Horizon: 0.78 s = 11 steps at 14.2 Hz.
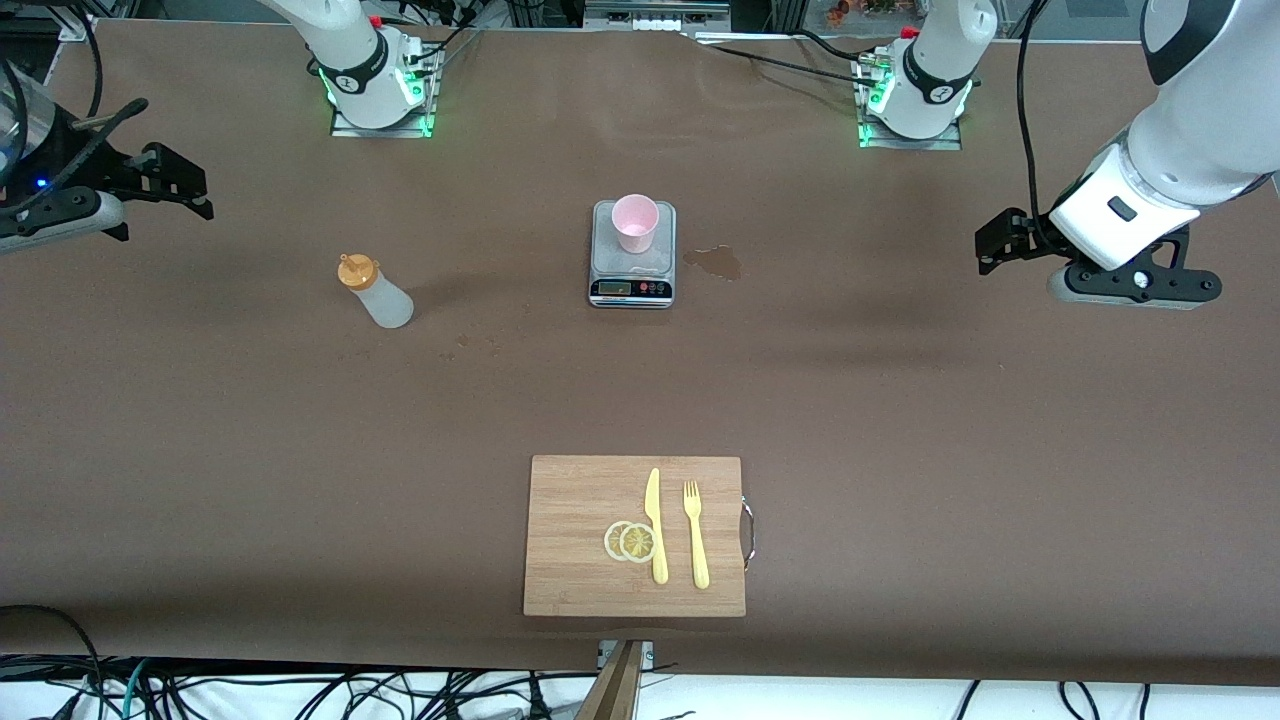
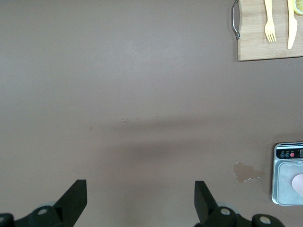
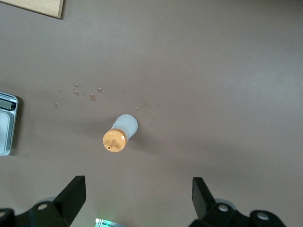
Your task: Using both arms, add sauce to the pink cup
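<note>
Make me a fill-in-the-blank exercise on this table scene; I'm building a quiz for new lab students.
1. The small pale pink tapered cup stands on the grey digital ____.
2. The translucent plastic squeeze bottle has an ____ nozzle cap.
3. On the wooden cutting board, the yellow plastic fork lies beside a yellow plastic ____.
4. The left gripper and right gripper both have fingers spread ____.

Missing words: scale; orange; knife; open

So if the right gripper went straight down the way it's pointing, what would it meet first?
Probably bare table. The open right gripper looks down with the sauce bottle standing just ahead of its fingers, so it might clip the orange cap; depth is unclear.
</note>
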Each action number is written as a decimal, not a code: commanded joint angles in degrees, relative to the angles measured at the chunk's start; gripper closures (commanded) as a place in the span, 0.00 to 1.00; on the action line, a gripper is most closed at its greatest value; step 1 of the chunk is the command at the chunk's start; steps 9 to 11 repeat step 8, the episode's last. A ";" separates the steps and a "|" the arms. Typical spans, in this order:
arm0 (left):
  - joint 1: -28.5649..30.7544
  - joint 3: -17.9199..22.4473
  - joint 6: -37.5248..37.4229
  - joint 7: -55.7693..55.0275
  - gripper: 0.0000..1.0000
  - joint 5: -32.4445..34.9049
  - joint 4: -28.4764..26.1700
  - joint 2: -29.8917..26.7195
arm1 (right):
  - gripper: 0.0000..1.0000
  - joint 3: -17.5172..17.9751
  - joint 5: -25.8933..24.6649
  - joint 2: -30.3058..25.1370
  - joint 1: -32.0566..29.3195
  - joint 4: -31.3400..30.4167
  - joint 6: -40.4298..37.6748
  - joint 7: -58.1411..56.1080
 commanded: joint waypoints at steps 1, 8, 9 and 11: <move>0.11 -0.10 -1.23 0.25 0.00 0.54 1.31 0.18 | 0.00 0.23 -1.07 -1.69 0.40 -0.89 0.09 1.04; 0.11 -0.19 -1.14 0.78 0.00 0.63 1.40 0.27 | 0.00 -0.21 -0.45 0.51 0.23 4.21 -4.21 -1.08; 0.11 -0.19 -1.14 0.78 0.00 0.63 1.40 0.27 | 0.00 -0.21 -0.45 0.51 0.23 4.21 -4.21 -1.08; 0.11 -0.19 -1.14 0.78 0.00 0.63 1.40 0.27 | 0.00 -0.21 -0.45 0.51 0.23 4.21 -4.21 -1.08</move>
